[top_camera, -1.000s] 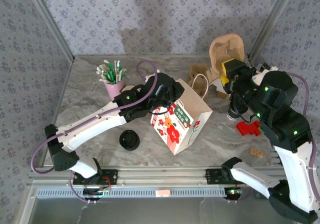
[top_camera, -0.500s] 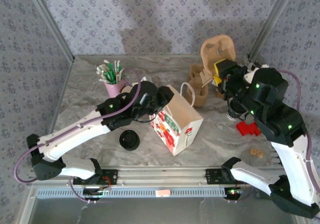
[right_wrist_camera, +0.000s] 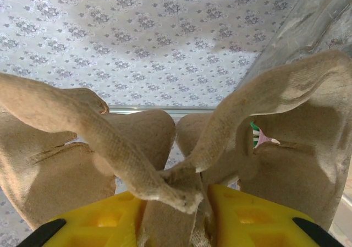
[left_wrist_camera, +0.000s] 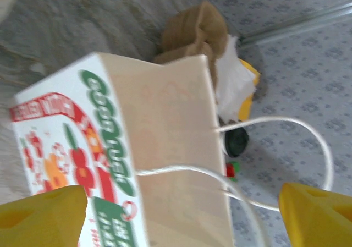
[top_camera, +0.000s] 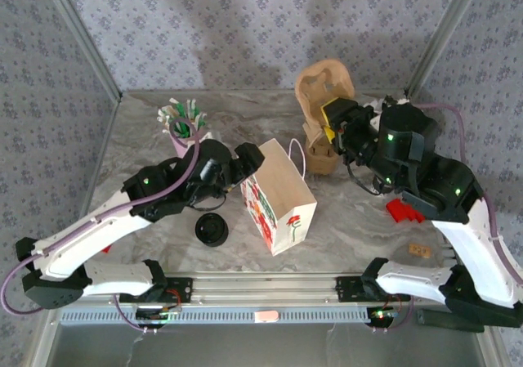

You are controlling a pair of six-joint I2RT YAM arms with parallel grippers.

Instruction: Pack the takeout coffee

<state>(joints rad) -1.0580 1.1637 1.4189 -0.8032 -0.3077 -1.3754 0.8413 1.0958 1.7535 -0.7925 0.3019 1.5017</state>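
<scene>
Centre frame in the overhead view, the printed paper bag (top_camera: 278,202) stands upright on the counter (top_camera: 359,220), its string handles (left_wrist_camera: 286,142) looped toward the right arm. The left end effector (left_wrist_camera: 181,214) is spread wide above the bag's left edge with nothing in its grip, drawing away to the left after letting go. At upper right, the right end effector (right_wrist_camera: 181,214) is clamped on a moulded pulp cup carrier (top_camera: 323,93), lifted above the stack of carriers (top_camera: 320,153), probably to serve as a cradle for the drink. The takeout coffee cannot be picked out with certainty; a dark round shape (left_wrist_camera: 237,142) past the bag's far edge, right of centre in the left wrist view, may be its lid
</scene>
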